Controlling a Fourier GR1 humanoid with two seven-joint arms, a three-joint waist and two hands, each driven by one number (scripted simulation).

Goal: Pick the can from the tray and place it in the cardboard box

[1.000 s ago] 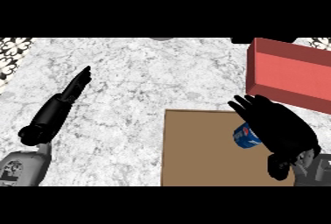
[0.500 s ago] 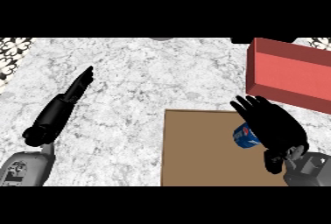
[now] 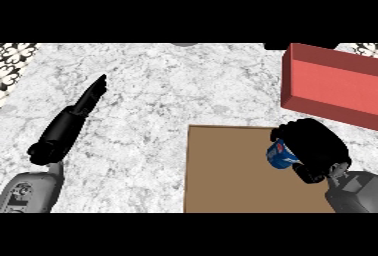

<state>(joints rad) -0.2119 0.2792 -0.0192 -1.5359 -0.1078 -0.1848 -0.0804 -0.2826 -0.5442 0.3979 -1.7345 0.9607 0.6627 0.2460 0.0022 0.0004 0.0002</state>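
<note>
1. Head view: your right hand (image 3: 316,150) has its fingers curled over the blue can (image 3: 281,155), clamped round it from the right side and top. Only the can's left face shows past the fingers.
2. That can sits over the right part of the brown tray (image 3: 229,170). Whether it rests on the tray or is lifted off it, you cannot tell from this steep angle.
3. Judge the can as light, stiff and smooth-walled: it should not crush, but it may slide or roll in the fingers. Take it round the middle of its wall, thumb opposite the fingers, not by the rim.
4. Your target, the red cardboard box (image 3: 332,85), stands just beyond the tray at upper right, near the hand.
5. Your left hand (image 3: 87,100) lies with fingers straight and together on the marble counter (image 3: 170,85), well apart from the tray, holding nothing.
</note>
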